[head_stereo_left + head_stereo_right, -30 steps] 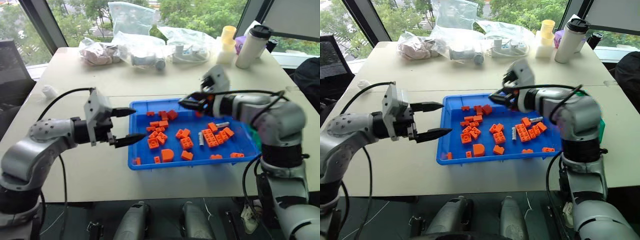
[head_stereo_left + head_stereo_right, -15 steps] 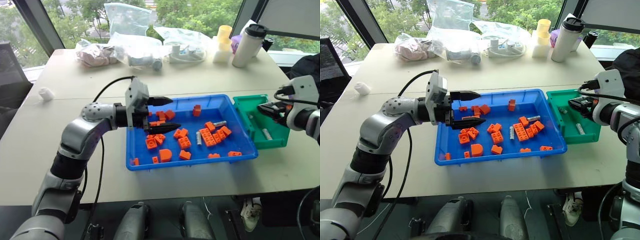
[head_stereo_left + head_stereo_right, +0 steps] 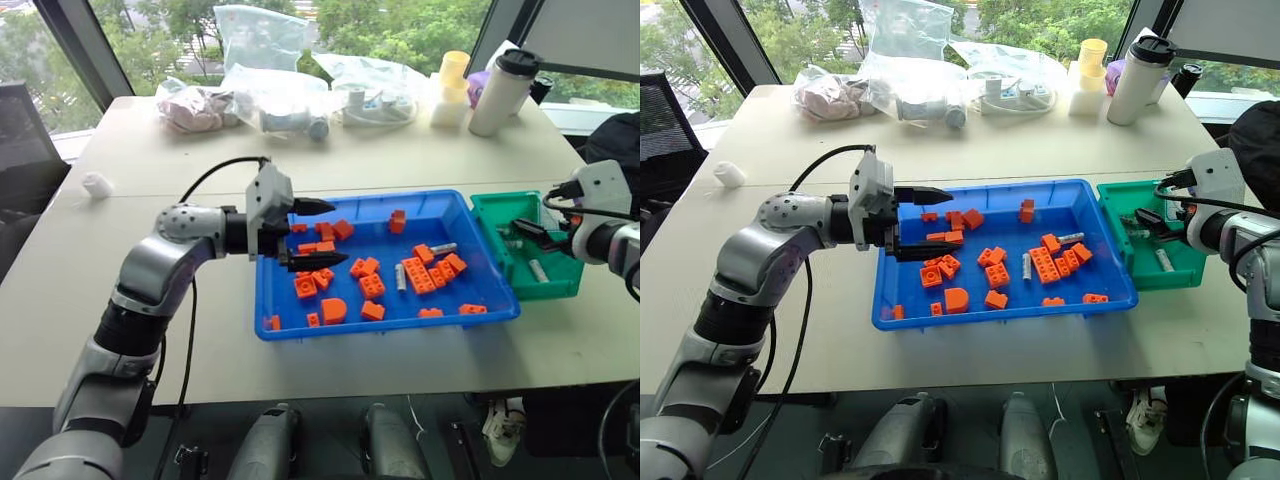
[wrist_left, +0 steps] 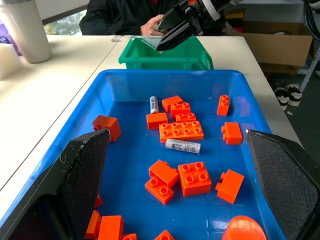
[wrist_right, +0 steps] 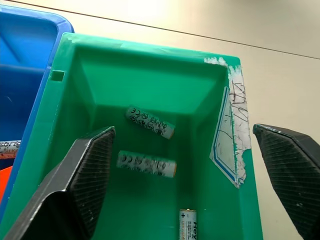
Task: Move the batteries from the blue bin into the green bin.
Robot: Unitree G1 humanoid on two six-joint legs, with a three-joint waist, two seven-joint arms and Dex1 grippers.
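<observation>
The blue bin (image 3: 452, 207) lies mid-table, holding many orange bricks and two batteries (image 4: 183, 146) (image 4: 154, 104). Against its right end stands the green bin (image 3: 492, 203). Three batteries (image 5: 149, 122) (image 5: 147, 164) (image 5: 187, 220) lie on its floor. My left gripper (image 3: 336, 233) hovers open above the left end of the blue bin, pointing right, with nothing between its fingers. My right gripper (image 3: 528, 233) hangs open and empty just over the green bin, above the batteries there.
Orange bricks (image 3: 420, 273) crowd the blue bin around the batteries. Plastic bags (image 3: 290, 95), a yellow cup stack (image 3: 454, 75) and a white flask (image 3: 503, 90) line the table's far side. A small white object (image 3: 96, 184) lies far left. A person in dark clothes (image 4: 127, 17) sits beyond the green bin.
My right gripper swung from over the blue bin to above the green bin and opened. My left gripper moved right, from beside the blue bin to over its left end.
</observation>
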